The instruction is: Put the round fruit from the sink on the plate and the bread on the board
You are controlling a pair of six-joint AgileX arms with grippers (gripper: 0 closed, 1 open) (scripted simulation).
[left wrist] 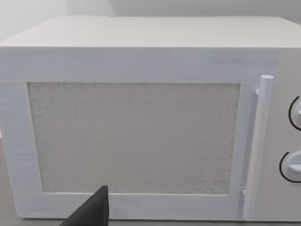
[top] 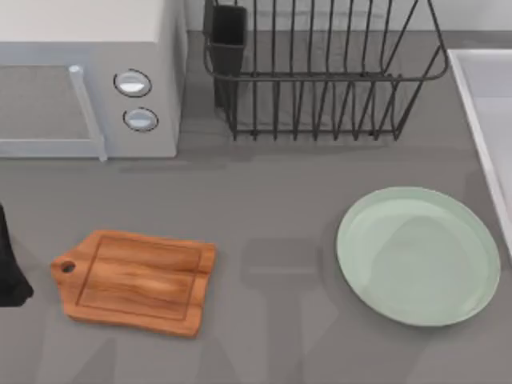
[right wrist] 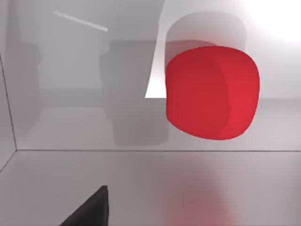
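The round fruit (right wrist: 211,92), bright red and slightly blocky, is inside the pale sink (right wrist: 70,117), close in front of my right gripper (right wrist: 89,209), whose dark tip shows at the frame's edge. The sink's raised rim (top: 480,112) runs along the table's right side. The mint-green plate (top: 418,254) lies bare at the right, beside the sink. The brown board (top: 136,282) lies bare at the left, handle pointing left. My left gripper (left wrist: 91,212) is parked at the table's left edge (top: 10,268), facing the microwave. The bread is out of view.
A white microwave (top: 88,80) stands at the back left, its door and handle (left wrist: 258,141) close before the left wrist. A black wire dish rack (top: 320,72) with a dark cup (top: 228,40) stands at the back centre.
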